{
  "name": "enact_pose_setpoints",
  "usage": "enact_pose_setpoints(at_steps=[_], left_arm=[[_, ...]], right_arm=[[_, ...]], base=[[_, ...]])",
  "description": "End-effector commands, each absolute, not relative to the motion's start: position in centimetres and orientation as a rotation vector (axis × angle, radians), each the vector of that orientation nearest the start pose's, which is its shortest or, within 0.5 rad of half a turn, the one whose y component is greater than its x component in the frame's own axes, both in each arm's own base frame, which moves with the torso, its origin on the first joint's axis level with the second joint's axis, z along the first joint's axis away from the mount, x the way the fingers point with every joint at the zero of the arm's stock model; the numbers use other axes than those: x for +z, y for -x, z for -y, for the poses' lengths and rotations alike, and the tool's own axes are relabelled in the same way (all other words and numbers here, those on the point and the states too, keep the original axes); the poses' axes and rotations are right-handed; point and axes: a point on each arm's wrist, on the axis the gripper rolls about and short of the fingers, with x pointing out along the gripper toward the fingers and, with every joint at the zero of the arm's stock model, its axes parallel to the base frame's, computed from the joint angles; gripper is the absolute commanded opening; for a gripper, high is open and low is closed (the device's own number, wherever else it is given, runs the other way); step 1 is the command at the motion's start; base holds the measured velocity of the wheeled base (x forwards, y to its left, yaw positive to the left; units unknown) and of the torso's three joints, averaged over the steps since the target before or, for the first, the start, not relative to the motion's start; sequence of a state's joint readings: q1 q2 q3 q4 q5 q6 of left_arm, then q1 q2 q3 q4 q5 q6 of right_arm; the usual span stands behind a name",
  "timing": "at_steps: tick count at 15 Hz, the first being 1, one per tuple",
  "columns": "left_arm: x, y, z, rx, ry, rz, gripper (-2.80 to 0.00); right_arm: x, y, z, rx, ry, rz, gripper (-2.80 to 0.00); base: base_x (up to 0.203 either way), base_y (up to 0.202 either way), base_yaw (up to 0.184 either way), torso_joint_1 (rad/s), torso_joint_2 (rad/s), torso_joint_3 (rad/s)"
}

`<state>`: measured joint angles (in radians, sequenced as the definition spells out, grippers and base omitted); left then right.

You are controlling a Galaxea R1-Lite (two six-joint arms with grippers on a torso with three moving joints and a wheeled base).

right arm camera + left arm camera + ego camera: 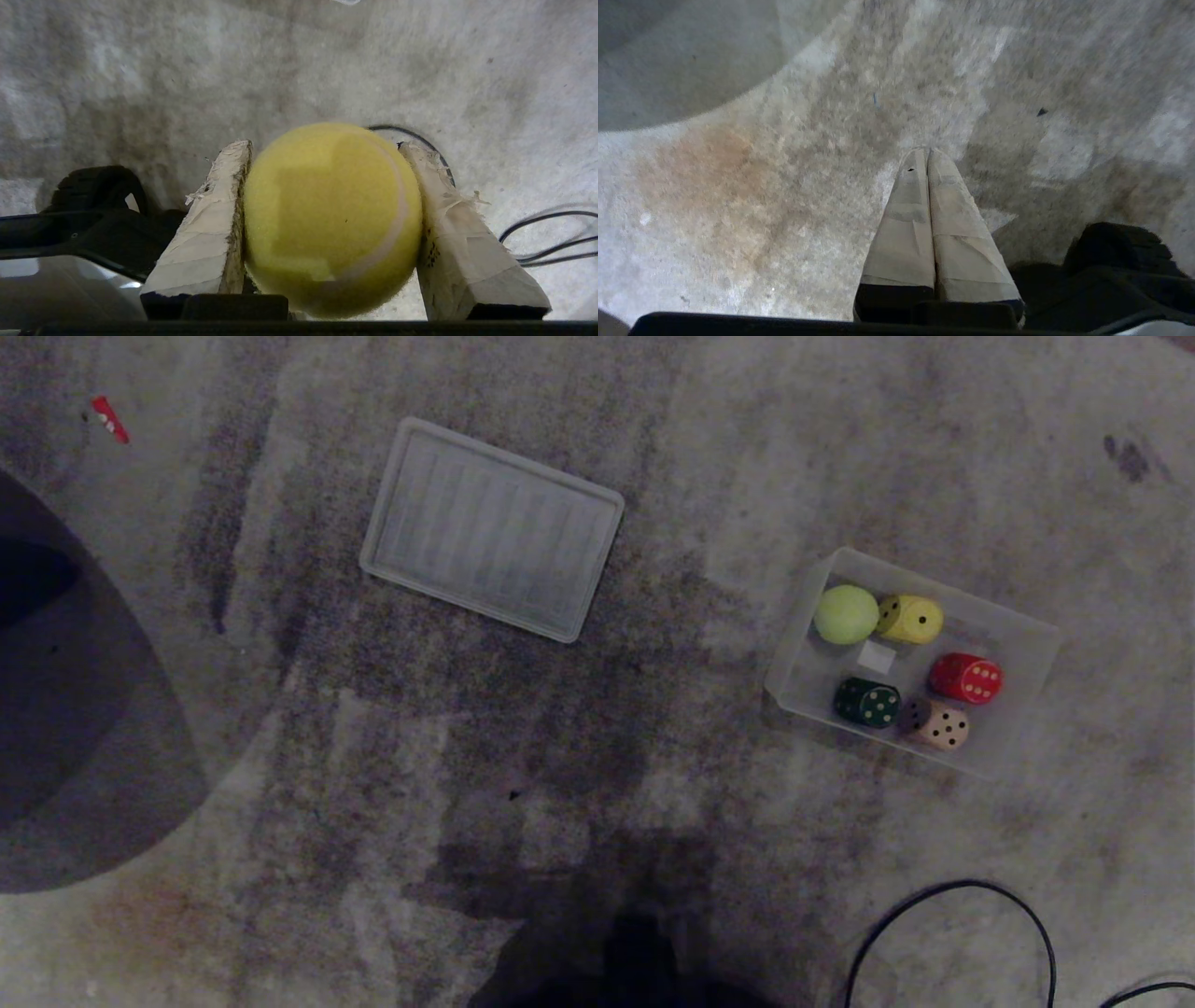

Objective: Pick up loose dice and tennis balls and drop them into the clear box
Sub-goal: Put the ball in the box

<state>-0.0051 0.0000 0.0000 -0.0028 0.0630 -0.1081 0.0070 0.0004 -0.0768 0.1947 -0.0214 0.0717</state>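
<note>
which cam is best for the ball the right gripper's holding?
Right wrist view: the tennis ball fills the frame, clamped in the right gripper. Head view and left wrist view show none of that ball.

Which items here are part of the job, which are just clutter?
Job: clear box holding one tennis ball and four dice; second tennis ball clamped in right gripper.
Clutter: ribbed lid, black cable, red scrap.

From the head we look down in dim, bluish light, with a big soft shadow (65, 709) over the concrete (597, 728) at the left edge and another at the bottom centre. Both wrist views are brighter. The left one is fairly clear, and the tennis ball (332, 219) shows sharp.
</note>
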Motion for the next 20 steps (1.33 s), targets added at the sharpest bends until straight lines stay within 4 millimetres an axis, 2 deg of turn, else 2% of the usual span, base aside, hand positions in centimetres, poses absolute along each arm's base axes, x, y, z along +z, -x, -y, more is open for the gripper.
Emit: enact_pose_setpoints(at_steps=[1, 8, 14, 15, 17, 19, 20], left_arm=[[7.5, 2.3, -0.2, 0.060, 0.109, 0.003, -2.80], [7.5, 2.3, -0.2, 0.058, 0.107, 0.003, -2.80], [7.5, 2.3, -0.2, 0.060, 0.110, 0.003, -2.80], [7.5, 2.3, -0.2, 0.060, 0.109, 0.003, -2.80], [7.5, 2.3, -0.2, 0.060, 0.109, 0.003, -2.80], [7.5, 2.3, -0.2, 0.060, 0.110, 0.003, -2.80], [7.5, 2.3, -0.2, 0.059, 0.110, 0.003, -2.80]], right_arm=[[7.7, 3.0, 0.1, -0.019, -0.069, -0.119, -2.80], [7.6, 3.0, 0.1, -0.013, -0.066, -0.119, -2.80], [7.8, 3.0, 0.1, -0.015, -0.058, -0.123, -2.80], [8.2, 3.0, 0.1, -0.016, -0.059, -0.131, -2.80], [10.5, 2.1, 0.0, -0.018, -0.071, -0.203, -2.80], [13.3, 0.0, 0.0, -0.027, -0.131, -0.295, -2.80], [14.9, -1.8, 0.0, -0.034, -0.172, -0.334, -2.80]], base=[[0.000, 0.000, 0.000, 0.004, 0.01, -0.196], [0.000, 0.000, 0.000, 0.002, 0.00, -0.185], [0.000, 0.000, 0.000, 0.002, 0.00, -0.019], [0.000, 0.000, 0.000, 0.000, 0.00, 0.000], [0.000, 0.000, 0.000, 0.000, 0.00, 0.000], [0.000, 0.000, 0.000, 0.000, 0.00, 0.000], [0.000, 0.000, 0.000, 0.000, 0.00, 0.000]])
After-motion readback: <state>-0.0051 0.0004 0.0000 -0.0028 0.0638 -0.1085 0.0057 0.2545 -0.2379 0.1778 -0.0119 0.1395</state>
